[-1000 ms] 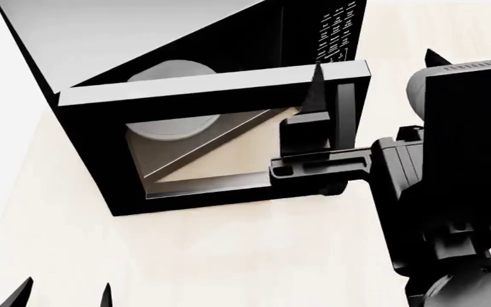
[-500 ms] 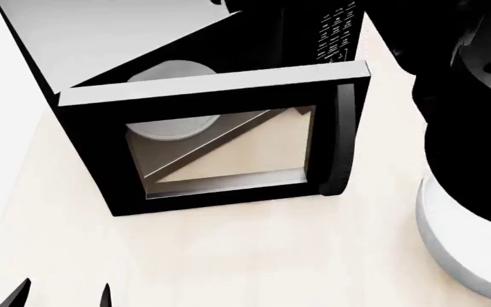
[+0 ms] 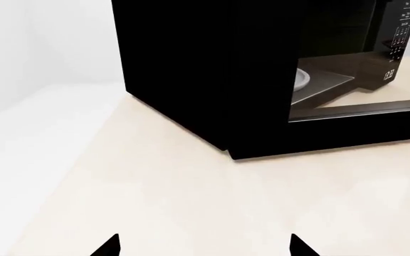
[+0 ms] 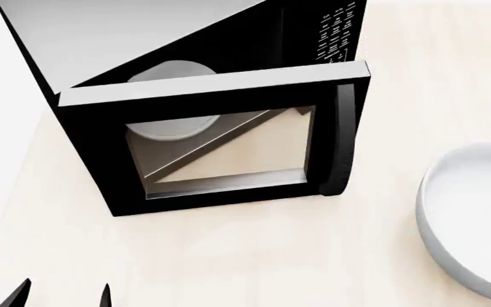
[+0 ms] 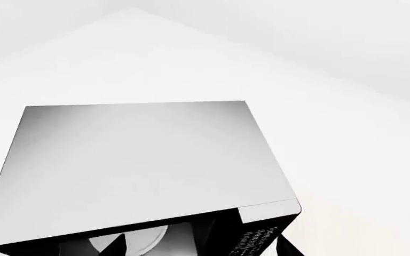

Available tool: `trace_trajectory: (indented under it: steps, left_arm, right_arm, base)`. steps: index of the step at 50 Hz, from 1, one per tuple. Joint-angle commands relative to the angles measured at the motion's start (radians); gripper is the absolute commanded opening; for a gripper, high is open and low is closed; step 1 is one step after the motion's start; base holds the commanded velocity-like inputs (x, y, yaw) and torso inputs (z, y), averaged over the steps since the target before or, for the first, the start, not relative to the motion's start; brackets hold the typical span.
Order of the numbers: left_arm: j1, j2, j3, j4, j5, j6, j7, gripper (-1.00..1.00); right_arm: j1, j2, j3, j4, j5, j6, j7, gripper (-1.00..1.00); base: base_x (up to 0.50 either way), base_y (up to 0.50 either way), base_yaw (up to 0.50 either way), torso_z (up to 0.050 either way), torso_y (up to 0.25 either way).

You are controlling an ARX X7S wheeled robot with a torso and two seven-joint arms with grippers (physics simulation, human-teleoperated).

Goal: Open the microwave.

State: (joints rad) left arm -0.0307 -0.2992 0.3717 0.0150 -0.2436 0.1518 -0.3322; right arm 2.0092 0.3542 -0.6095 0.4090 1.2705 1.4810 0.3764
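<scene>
The microwave (image 4: pixel 186 38) stands on the pale counter, black with a grey top, and its glass-window door (image 4: pixel 215 150) is swung wide open toward me. The vertical black handle (image 4: pixel 345 137) is at the door's right end, and nothing is holding it. The round white turntable plate (image 4: pixel 171 77) shows inside, and the keypad (image 4: pixel 335 32) is at the right. My left gripper (image 4: pixel 62 297) hangs open low at the front left, well short of the microwave (image 3: pixel 190 80). My right gripper (image 5: pixel 201 249) is open high above the microwave's grey top (image 5: pixel 141 165) and is out of the head view.
A large white bowl (image 4: pixel 472 220) sits on the counter to the right of the open door. The counter's left edge (image 3: pixel 70 133) runs beside the microwave's side wall. Bare counter lies between my left gripper and the door.
My right gripper has let go of the handle, and the arm has lifted up out of the head view, uncovering the white bowl. The door has stayed open and the left arm is still.
</scene>
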Motion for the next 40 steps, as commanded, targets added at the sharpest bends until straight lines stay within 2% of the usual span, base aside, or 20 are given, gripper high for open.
trace_trajectory:
  steps: [1, 27, 32, 40]
  left_arm:
    - [0.003, -0.004, 0.003, -0.009, 0.0, -0.007, -0.002, 1.0]
    - [-0.001, -0.007, 0.005, -0.013, -0.012, -0.004, -0.007, 1.0]
    - [0.001, -0.01, 0.006, -0.007, -0.014, -0.006, -0.009, 1.0]
    - [0.001, -0.012, 0.008, -0.003, -0.016, -0.01, -0.012, 1.0]
  right_arm:
    - [0.102, -0.021, -0.157, 0.2, -0.09, -0.034, -0.164, 1.0]
    - [-0.019, -0.036, -0.186, 0.254, -0.116, -0.127, -0.157, 1.0]
    - [-0.062, -0.039, -0.155, 0.242, -0.098, -0.141, -0.102, 1.0]
    - [-0.069, -0.057, -0.21, 0.335, -0.156, -0.208, -0.191, 1.0]
  base:
    - [0.0, 0.0, 0.0, 0.0, 0.0]
    - [0.0, 0.0, 0.0, 0.0, -0.001]
    - [0.0, 0.0, 0.0, 0.0, 0.0]
    - [0.0, 0.0, 0.0, 0.0, 0.0]
